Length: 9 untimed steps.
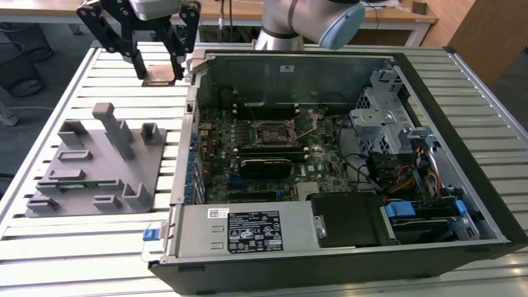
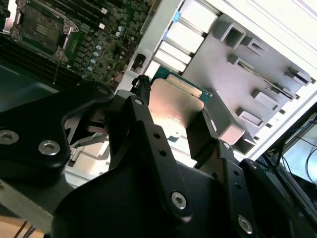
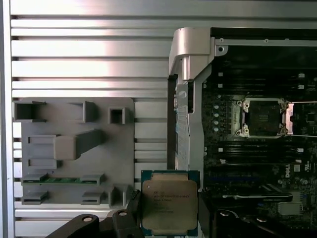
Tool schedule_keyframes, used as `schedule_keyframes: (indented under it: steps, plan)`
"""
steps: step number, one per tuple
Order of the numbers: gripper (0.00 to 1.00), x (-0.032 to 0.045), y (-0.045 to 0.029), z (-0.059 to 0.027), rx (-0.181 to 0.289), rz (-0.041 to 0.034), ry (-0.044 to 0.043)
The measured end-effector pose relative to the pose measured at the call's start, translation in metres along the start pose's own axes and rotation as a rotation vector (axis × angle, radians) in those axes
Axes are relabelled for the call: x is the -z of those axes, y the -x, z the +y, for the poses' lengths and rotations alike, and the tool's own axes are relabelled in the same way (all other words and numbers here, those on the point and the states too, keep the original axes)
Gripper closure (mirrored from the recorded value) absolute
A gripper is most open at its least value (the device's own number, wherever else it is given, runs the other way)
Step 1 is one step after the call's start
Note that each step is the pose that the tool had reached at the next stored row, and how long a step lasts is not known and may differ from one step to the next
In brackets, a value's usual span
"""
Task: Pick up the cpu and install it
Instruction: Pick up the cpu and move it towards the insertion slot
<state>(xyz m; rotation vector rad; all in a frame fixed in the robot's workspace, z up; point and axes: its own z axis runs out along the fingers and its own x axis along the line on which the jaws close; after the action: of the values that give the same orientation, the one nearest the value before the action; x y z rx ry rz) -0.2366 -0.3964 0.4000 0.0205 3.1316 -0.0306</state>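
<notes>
Where the claw (image 1: 158,73) hangs: over the far part of the counter (image 1: 83,247), outside the case (image 1: 472,142) and just off its far corner at the exterior view's left.
Claw state: black fingers (image 2: 143,106) pinched narrow on two opposite edges of the cpu (image 3: 170,201); the grip shows in both wrist views.
Cpu: held flat and clear of the counter. Its silver-grey top faces the first wrist view and its shiny underside faces the second wrist view.
Cpu position: between the fingertips, above the slats, with the case wall close on one side and the fixture (image 1: 148,158) on the other.
Counter: pale metal slats that carry both the fixture and the case.
Fixture: a grey plate with raised blocks and slots, lying on the counter at the exterior view's left, beside the case and apart from it.
Stick: a thin green memory stick (image 3: 64,180) lies in one slot of the fixture, on its near side in the exterior view.
Case: a black tower on its side, open face up, with a silver rim at the corner nearest the claw.
Board: a green board (image 1: 247,148) covers the case floor.
Socket: a square socket (image 3: 261,116) with a metal frame sits on the board, dark in the middle, well apart from the cpu.
Supply: a grey box (image 1: 247,229) fills the near end of the case in the exterior view.
Arm: a grey arm (image 1: 289,25) rises behind the case's far wall.
</notes>
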Motion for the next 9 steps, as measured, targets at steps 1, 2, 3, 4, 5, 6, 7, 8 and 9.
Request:
schedule_keyframes:
  steps: [1,2,3,4,5,6,7,8,9]
  plan:
    - [0.46,0.0,0.0029,0.0,0.0,0.0,0.0]
    - [0.46,-0.0001,0.0059,0.0001,0.0,0.0,0.0]
    - [0.46,-0.0002,0.0089,0.0002,0.0,-0.0001,0.0001]
    - [0.46,-0.0002,0.0119,0.0004,0.0,-0.0001,0.0001]
    - [0.46,-0.0002,0.0152,0.0006,0.0,-0.0001,0.0]
    - [0.46,-0.0002,0.0182,0.0011,0.0,-0.0001,0.0001]
    - [0.46,-0.0004,0.0312,0.004,0.0,0.0,0.0]
    - [0.46,-0.0005,0.035,0.0046,0.0,0.0,0.0]
    - [0.46,-0.0006,0.0387,0.0052,0.0,-0.0001,0.0]
